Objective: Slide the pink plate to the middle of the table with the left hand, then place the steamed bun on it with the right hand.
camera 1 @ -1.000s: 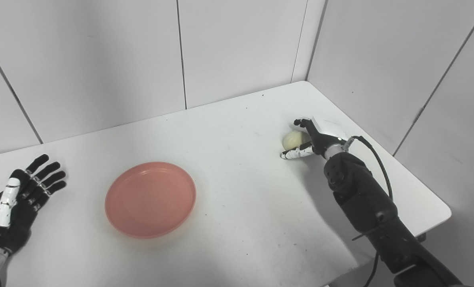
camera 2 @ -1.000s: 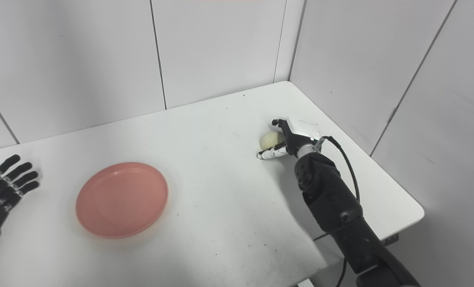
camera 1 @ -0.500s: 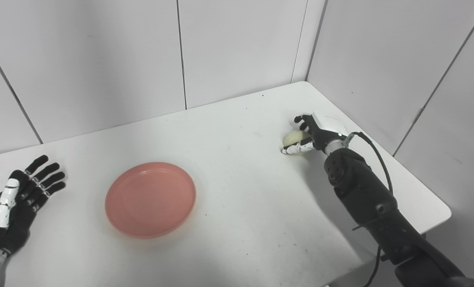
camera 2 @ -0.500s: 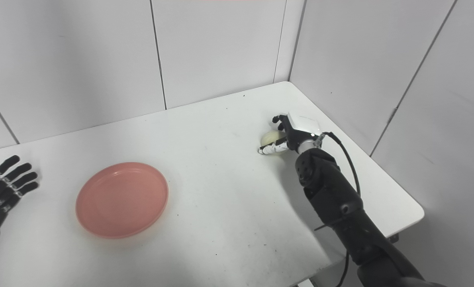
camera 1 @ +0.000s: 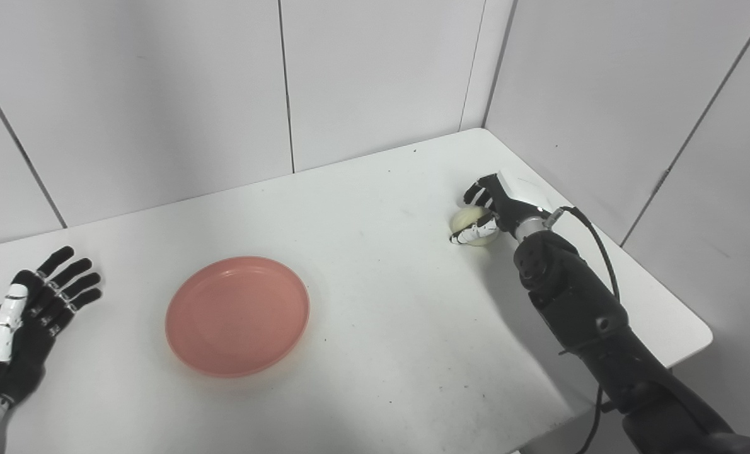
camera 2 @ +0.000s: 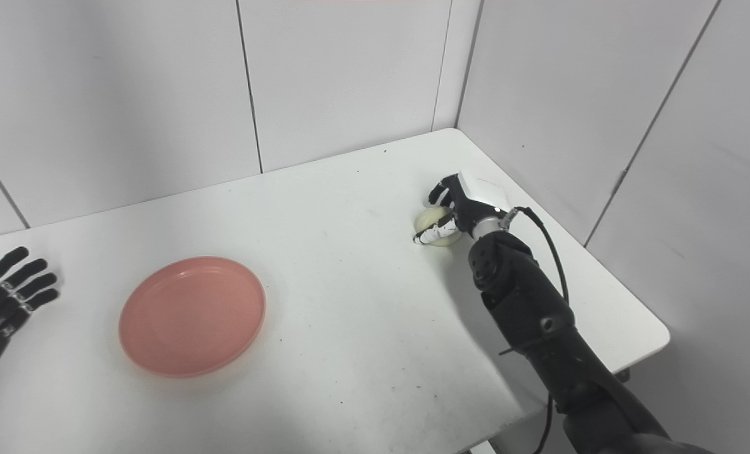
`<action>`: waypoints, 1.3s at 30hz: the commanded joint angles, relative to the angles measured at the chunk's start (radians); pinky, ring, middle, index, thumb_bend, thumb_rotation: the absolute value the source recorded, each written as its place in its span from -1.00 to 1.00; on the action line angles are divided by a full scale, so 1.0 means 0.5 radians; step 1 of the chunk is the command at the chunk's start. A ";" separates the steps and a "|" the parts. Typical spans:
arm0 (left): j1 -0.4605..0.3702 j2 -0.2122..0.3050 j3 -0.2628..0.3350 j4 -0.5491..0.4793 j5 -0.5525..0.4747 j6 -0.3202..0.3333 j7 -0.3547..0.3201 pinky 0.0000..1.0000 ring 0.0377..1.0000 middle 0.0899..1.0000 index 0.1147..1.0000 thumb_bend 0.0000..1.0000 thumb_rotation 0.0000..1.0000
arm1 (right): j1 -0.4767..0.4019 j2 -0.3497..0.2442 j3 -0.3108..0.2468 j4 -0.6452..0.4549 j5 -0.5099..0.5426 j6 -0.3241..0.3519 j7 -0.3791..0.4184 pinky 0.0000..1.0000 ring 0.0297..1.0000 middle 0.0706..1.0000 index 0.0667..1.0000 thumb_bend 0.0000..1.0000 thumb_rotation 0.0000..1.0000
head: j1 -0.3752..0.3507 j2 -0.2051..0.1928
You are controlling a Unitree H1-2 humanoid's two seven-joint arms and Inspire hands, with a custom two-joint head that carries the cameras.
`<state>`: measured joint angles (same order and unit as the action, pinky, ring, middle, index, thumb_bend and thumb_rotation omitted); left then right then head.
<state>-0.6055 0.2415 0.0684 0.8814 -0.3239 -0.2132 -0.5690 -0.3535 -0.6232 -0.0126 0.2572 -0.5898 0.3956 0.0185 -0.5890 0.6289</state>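
We see the pink plate [camera 1: 237, 315] flat on the white table [camera 1: 375, 328], left of the table's middle and toward the near side. Nothing is in it; its inside shows bare pink.

The steamed bun [camera 1: 471, 226] is on the right side of the table, toward the far right corner, well apart from the plate. Whether it rests on the surface or is just lifted, we cannot tell.

Our right hand [camera 1: 498, 205] is at the bun, with the arm coming in from the near right. The fingers [camera 1: 479, 188] curl over the bun's far top side and the thumb [camera 1: 469, 236] wraps across its near side, so the hand is clamped on the bun. A black cable [camera 1: 592, 236] loops off the wrist and runs down along the forearm.

Our left hand [camera 1: 25, 312] lies at the far left edge of the table, thumb side up with the palm turned inward toward the plate, fingers [camera 1: 66, 277] spread apart and straight, holding nothing. It sits near the plate's left side but clear of it, with bare table between.

White panelled walls [camera 1: 161, 94] close off the far and right sides of the table.
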 commanded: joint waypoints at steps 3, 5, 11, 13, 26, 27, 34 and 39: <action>0.211 0.007 -0.035 0.105 0.052 0.238 0.003 0.64 0.63 0.66 0.67 0.12 0.76 | -0.014 -0.058 0.007 -0.029 -0.003 0.011 -0.004 -0.20 -0.13 -0.05 0.03 0.04 -0.95 | 0.005 -0.003; 0.213 0.006 -0.031 0.100 0.047 0.244 -0.001 0.65 0.64 0.67 0.67 0.12 0.75 | -0.006 -0.059 0.007 -0.066 -0.001 0.025 0.001 -0.20 -0.13 -0.05 0.04 0.04 -0.95 | 0.005 -0.003; 0.221 -0.010 -0.036 0.067 0.056 0.257 0.017 0.65 0.64 0.67 0.68 0.11 0.75 | 0.020 -0.075 -0.004 -0.219 0.018 0.016 0.014 -0.20 -0.13 -0.06 0.04 0.06 -0.97 | 0.055 -0.013; 0.226 -0.016 -0.041 0.058 0.061 0.253 0.021 0.65 0.65 0.67 0.68 0.11 0.76 | 0.028 -0.085 -0.004 -0.294 0.013 0.019 0.029 -0.22 -0.14 -0.05 0.05 0.07 -0.99 | 0.074 -0.018; 0.291 -0.095 -0.141 -0.119 0.119 0.264 0.135 0.69 0.70 0.73 0.72 0.12 0.86 | -0.024 -0.025 0.018 -0.948 -0.093 0.133 0.260 -0.25 -0.18 -0.07 -0.09 0.00 -0.75 | 0.271 -0.074; 0.298 -0.107 -0.149 -0.138 0.123 0.270 0.147 0.70 0.70 0.73 0.72 0.12 0.86 | -0.043 -0.015 0.030 -0.988 -0.111 0.139 0.295 -0.25 -0.18 -0.07 -0.09 0.00 -0.75 | 0.298 -0.078; 0.362 -0.189 -0.211 -0.344 0.189 0.368 0.300 0.74 0.73 0.75 0.74 0.10 0.92 | -0.178 0.066 0.173 -1.037 -0.136 0.064 0.376 -0.26 -0.18 -0.09 -0.09 0.00 -0.74 | 0.501 -0.091; 0.393 -0.247 -0.260 -0.466 0.223 0.426 0.379 0.78 0.75 0.77 0.76 0.05 0.99 | -0.272 0.138 0.297 -1.068 -0.183 0.068 0.449 -0.27 -0.17 -0.08 -0.09 0.00 -0.73 | 0.648 -0.097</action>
<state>-0.4862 0.1390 -0.0345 0.6017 -0.2479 -0.1252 -0.3948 -0.4387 -0.5426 0.1387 -0.2343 -0.6641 0.4576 0.2441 -0.2792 0.5798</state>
